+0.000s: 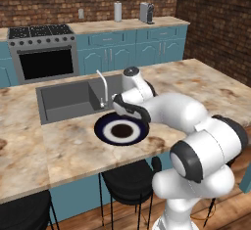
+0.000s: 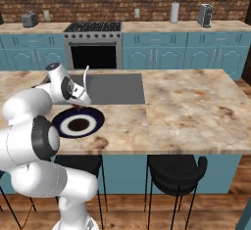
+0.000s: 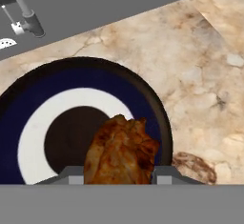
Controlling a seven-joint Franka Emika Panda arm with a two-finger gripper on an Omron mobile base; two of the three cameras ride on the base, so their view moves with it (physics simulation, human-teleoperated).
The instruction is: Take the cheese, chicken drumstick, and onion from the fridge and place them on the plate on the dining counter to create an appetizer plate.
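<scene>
- Your gripper is partly closed, fingers clamped on the chicken drumstick.
- It hangs over the plate, long axis pointing toward the dark centre.
- Release looks too high here.

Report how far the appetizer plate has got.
Done: nothing lies on the plate yet; its rings and dark centre are bare. In hand: the claw is shut on the chicken drumstick, hanging above the plate on the dining counter. Left: set the drumstick down, then fetch the cheese and onion.
</scene>
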